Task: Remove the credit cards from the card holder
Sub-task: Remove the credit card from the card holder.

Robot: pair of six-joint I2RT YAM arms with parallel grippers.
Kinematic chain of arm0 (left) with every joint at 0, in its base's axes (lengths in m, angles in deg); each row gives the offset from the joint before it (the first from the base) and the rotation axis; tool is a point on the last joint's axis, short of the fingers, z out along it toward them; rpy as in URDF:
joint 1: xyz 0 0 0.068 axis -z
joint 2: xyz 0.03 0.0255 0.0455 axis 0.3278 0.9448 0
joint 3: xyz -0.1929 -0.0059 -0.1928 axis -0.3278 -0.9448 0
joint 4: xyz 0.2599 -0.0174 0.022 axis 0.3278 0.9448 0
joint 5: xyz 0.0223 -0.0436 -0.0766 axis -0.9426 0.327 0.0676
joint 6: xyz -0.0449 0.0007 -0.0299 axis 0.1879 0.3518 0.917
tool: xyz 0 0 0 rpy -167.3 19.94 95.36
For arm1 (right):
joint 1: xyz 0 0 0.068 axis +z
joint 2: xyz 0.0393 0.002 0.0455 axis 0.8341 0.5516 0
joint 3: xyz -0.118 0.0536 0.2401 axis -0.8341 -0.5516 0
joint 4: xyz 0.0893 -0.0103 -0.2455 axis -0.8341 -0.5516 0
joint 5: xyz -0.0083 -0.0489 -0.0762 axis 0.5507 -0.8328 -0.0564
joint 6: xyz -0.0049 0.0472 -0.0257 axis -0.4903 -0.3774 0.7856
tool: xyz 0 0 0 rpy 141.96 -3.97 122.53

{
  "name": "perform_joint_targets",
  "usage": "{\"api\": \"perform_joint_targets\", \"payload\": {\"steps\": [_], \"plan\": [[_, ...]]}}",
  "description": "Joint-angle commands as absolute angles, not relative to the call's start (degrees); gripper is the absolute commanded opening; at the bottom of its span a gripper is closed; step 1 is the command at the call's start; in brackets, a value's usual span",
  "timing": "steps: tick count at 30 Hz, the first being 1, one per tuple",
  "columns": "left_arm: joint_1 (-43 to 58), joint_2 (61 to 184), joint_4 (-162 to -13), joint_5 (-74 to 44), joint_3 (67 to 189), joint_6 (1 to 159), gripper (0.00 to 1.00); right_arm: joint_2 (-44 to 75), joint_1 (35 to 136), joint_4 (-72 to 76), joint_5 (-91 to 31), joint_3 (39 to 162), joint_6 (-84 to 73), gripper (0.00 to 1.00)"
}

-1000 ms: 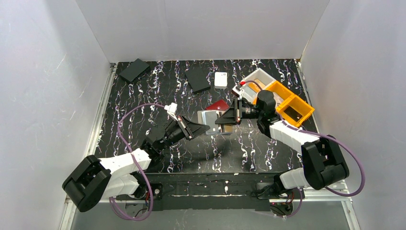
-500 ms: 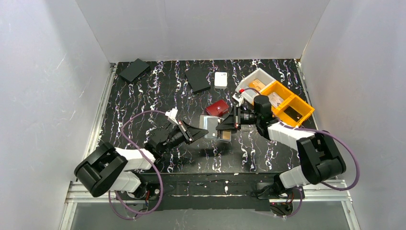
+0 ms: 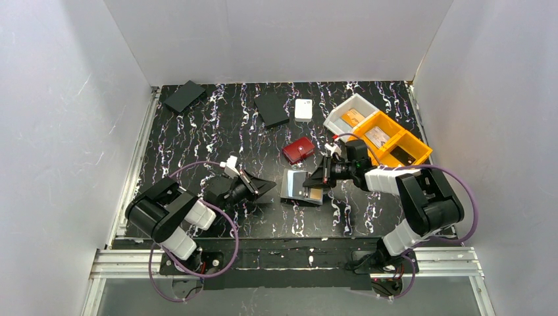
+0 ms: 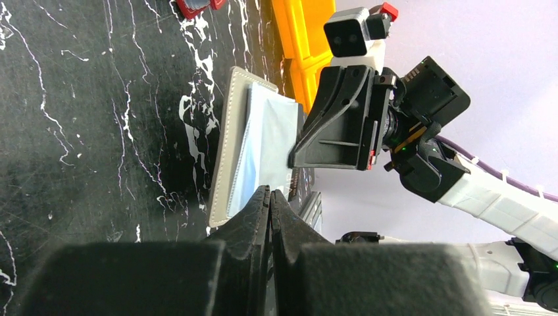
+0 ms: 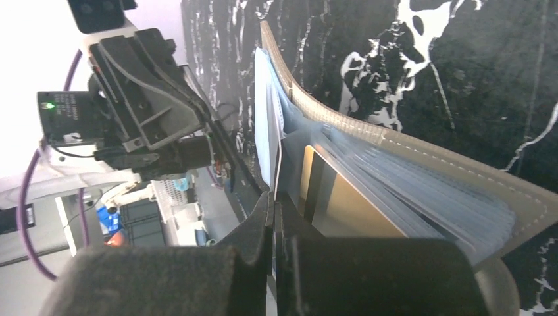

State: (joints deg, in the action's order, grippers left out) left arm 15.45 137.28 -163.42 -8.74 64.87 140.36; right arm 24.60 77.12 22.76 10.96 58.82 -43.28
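Nothing is out yet, I judge: the card holder (image 4: 231,141) lies open, face up, mid-tabletop (image 3: 217,131), long axis running left to right between the arms, light blue card (image 4: 271,138) in its left half, orange card (image 3: 316,195) in its right; my left hand (image 4: 270,197) and right hand (image 5: 272,204) are both pinched together at its edges, and the right one grips the holder

top external: high over near edge of black marbled worktop (image 3: 217,125), looking down | left wrist: low, left of grey folding card holder (image 4: 231,155), facing it | right wrist: closer, from its right | all share holder
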Motion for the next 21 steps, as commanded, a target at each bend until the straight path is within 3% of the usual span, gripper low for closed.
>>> {"api": "perform_joint_targets", "payload": {"steps": [1,3,10,16,21], "plan": [[14.28,138.48,-166.07,-7.33,66.3,138.89,0.0,25.47,76.91,19.82,7.67,59.18,-38.17,0.01],[14.3,139.17,-165.78,-4.78,67.68,138.44,0.02,26.05,76.76,19.43,6.98,58.95,-37.42,0.01],[15.29,146.66,-165.08,5.39,75.16,141.19,0.27,28.82,76.73,19.46,6.56,59.42,-36.5,0.01],[17.28,156.63,-162.39,6.46,79.94,144.12,0.28,28.35,76.74,17.31,5.46,60.02,-34.7,0.01],[17.94,157.89,-153.52,4.35,80.86,141.45,0.27,25.78,76.74,13.46,3.6,60.84,-31.62,0.01]]}}
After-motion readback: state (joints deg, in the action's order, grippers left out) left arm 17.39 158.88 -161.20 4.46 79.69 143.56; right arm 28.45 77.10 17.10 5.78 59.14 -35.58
